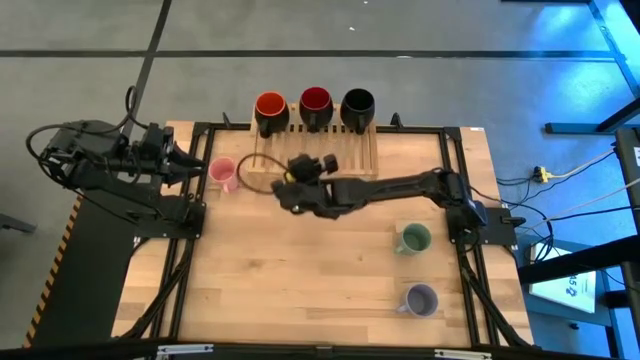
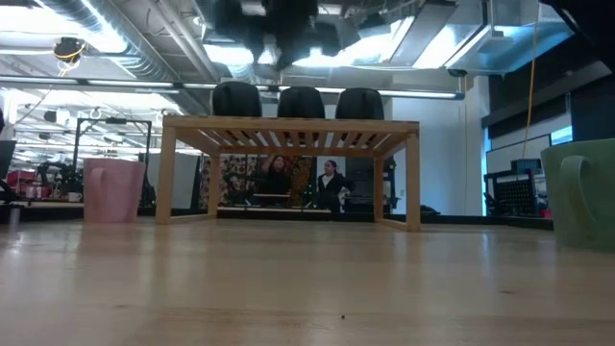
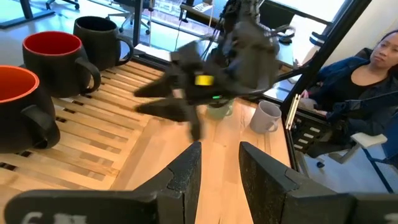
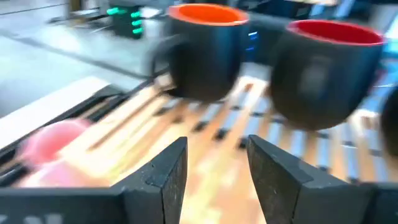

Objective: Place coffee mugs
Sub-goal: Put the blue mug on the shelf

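- The right gripper (image 1: 283, 190) hangs above the slatted wooden rack (image 1: 350, 160), its fingers (image 4: 165, 171) parted with only air between them, holding nothing.
- Just ahead of it on the rack stand the orange mug (image 4: 208, 50) and the dark red mug (image 4: 329, 68), both upright, dark outside and coloured inside; the black mug (image 1: 358, 108) stands beyond the red one, ending a row of three along the rack's far edge.
- The pink mug (image 1: 222, 172) stands off the rack, to the side of this gripper, upright on the wooden table (image 1: 300, 270), its handle toward the table's near edge.
- The left gripper (image 1: 195, 167) waits high above the table, fingers (image 3: 186, 177) apart and empty.
- Behind the right gripper, well apart, the green mug (image 1: 413, 238) and lavender mug (image 1: 421, 299) stand upright, handles pointing left in the overhead picture.
- Only the left wrist camera shows a seated person (image 3: 360, 81) beyond the table; the low camera alone shows the rack raised on legs (image 2: 165, 173), with two people (image 2: 303, 183) visible under it.
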Motion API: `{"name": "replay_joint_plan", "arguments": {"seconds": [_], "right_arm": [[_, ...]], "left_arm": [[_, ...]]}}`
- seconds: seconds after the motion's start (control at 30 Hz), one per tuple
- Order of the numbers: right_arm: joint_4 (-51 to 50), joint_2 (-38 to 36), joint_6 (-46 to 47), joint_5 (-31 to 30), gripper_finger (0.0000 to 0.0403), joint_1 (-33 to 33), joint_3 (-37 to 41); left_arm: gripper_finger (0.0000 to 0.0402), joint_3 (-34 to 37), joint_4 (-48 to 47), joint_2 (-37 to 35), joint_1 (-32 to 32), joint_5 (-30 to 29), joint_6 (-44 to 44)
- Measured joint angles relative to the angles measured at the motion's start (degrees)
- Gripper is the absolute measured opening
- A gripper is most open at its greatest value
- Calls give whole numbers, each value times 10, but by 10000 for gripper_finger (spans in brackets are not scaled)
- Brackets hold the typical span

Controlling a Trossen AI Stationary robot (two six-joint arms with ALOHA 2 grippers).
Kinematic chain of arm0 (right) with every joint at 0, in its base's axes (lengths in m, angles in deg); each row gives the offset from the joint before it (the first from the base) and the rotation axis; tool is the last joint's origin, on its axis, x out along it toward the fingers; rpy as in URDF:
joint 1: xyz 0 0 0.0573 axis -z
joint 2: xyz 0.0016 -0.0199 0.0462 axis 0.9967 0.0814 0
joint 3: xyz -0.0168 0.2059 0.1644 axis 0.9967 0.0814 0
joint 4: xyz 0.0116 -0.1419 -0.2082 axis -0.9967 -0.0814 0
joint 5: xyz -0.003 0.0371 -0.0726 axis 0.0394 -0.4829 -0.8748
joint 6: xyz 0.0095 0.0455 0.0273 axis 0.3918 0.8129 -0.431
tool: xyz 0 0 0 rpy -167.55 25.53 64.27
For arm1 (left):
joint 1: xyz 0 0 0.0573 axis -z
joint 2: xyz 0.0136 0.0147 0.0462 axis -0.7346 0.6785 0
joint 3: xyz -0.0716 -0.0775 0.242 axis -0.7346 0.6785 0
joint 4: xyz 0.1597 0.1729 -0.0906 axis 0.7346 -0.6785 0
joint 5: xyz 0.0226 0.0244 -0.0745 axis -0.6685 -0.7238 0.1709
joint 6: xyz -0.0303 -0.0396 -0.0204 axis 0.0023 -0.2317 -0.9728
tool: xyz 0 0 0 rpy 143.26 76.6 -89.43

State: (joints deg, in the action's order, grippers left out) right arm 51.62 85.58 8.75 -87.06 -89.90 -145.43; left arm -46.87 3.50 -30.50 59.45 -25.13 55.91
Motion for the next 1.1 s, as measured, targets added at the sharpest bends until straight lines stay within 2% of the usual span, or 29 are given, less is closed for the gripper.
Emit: {"name": "replay_joint_plan", "arguments": {"seconds": [0.07,0.23,0.33,0.4,0.53,0.67,0.87,1.1], "right_arm": [[-22,0,-6,63,156,-19,-21],[-49,0,2,339,156,-62,-72],[-58,0,60,484,156,-89,-87],[-89,-1,130,541,156,-110,-88],[-192,0,240,566,156,-159,-86],[-283,-3,317,564,156,-198,-86],[-366,-23,374,537,156,-231,-86],[-477,-46,388,501,156,-271,-86]], "left_arm": [[102,0,-8,0,0,0,0],[102,4,-24,4,0,32,3],[102,25,-23,6,0,86,10],[102,52,-18,5,0,123,10],[102,108,-21,6,0,176,-2],[102,141,-16,5,0,174,-18],[102,154,19,9,0,166,-35],[102,154,57,20,0,153,-61]]}}
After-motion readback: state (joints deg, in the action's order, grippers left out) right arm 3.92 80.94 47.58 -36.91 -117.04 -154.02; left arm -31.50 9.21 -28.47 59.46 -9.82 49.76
